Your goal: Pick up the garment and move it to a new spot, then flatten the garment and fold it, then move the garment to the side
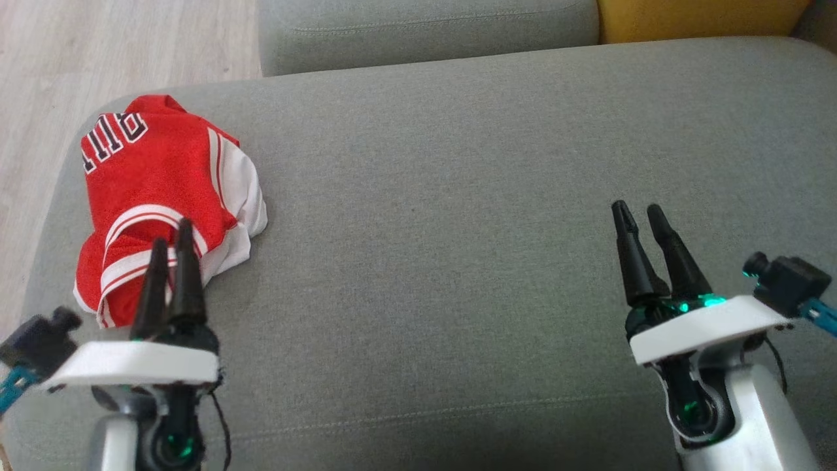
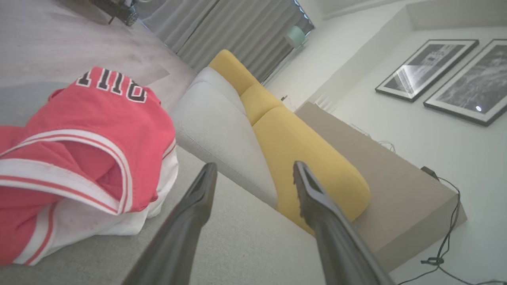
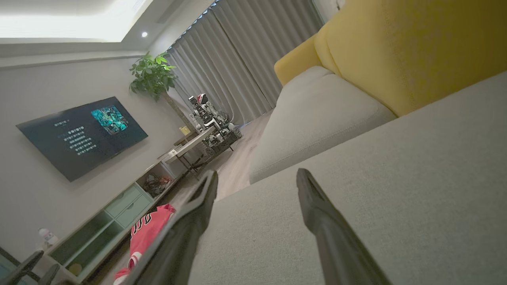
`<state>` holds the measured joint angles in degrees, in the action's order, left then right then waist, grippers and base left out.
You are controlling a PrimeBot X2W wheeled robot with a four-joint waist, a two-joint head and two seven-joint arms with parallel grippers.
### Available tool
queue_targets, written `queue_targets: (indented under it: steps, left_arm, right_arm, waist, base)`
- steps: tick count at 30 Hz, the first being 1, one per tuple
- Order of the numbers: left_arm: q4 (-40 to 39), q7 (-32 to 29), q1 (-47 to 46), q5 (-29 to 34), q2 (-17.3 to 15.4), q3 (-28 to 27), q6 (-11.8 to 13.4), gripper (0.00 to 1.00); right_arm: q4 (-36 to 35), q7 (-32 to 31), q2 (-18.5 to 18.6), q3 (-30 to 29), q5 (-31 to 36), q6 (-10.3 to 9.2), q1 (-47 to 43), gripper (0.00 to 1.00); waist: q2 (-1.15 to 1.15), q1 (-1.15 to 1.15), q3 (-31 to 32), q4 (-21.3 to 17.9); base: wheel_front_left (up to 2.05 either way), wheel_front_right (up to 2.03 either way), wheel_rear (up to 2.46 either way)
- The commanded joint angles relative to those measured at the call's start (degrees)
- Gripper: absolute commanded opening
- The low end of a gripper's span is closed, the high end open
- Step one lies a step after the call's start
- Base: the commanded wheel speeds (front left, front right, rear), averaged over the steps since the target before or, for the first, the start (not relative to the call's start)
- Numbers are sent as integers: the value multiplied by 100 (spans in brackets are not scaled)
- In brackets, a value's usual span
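Two empty claws gape above the sofa (image 1: 458,229): left claw (image 1: 172,233) beside the crumpled red jersey (image 1: 163,176), right claw (image 1: 635,209) well apart.

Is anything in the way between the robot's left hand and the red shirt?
No, nothing visible is in the way. The left hand is open and empty, right by the near edge of the red shirt, which lies crumpled on the grey cushion. Next to the shirt there is just bare cushion.
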<state>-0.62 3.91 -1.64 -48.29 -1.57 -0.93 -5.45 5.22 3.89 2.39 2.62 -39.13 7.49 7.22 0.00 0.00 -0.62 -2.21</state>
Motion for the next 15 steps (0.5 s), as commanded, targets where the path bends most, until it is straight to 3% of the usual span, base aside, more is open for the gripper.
queue_targets:
  steps: [1, 6, 8, 15]
  left_arm:
    - [-313, 86, -267, 336, -81, -15, 55, 100]
    - [-369, 170, -275, 1202, -379, 528, 427, 100]
    - [-241, 237, -301, 1567, -621, 963, 935, 100]
    - [306, 354, -293, 1764, -831, 1305, 1611, 100]
  right_arm:
    - [-292, 74, 89, 117, 271, 1, 380, 100]
    - [-388, 159, 65, 121, 818, 1, 391, 100]
    - [-405, 227, 48, 212, 1206, 1, 367, 100]
    - [-346, 345, 33, 330, 1701, 0, 319, 100]
  waist:
    - [0, 0, 0, -6]
    - [0, 0, -5, -29]
    - [0, 0, -6, -46]
    - [0, 0, 13, -74]
  base:
    - [0, 0, 0]
    - [0, 0, 0]
    - [0, 0, 0]
    - [0, 0, 0]
